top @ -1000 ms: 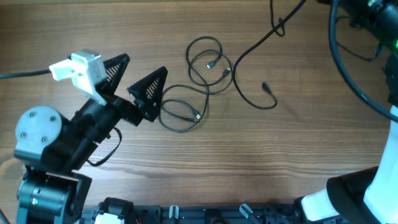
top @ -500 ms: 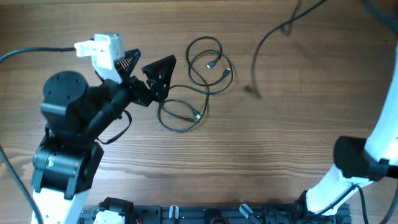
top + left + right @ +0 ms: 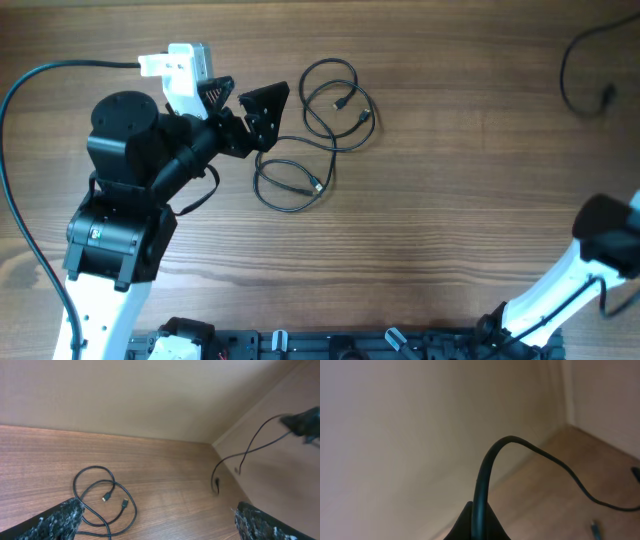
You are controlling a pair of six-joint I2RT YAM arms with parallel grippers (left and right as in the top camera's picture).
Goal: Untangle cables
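the wooden table (image 3: 430, 240) carries the job, and no brand, label or writing can be read anywhere on it or on the rig. the left arm (image 3: 125, 140) leans in over the wood with the left gripper (image 3: 240, 102) spread wide, jaws well apart and holding nothing, probably poised to take the next cord. the right arm (image 3: 600, 235) stands off at the far edge; the right gripper (image 3: 479, 521) has its jaws pressed together on one lifted cable (image 3: 487, 467), which rises from between them, arches over and trails down and away, most likely drawn well clear so it cannot snag again. the rest of the cables (image 3: 325, 105) lie flat in overlapping loops just ahead of the open left jaws, not touching them. their small plugs (image 3: 106, 497) sit inside the loops, so the tangle looks only partly undone.
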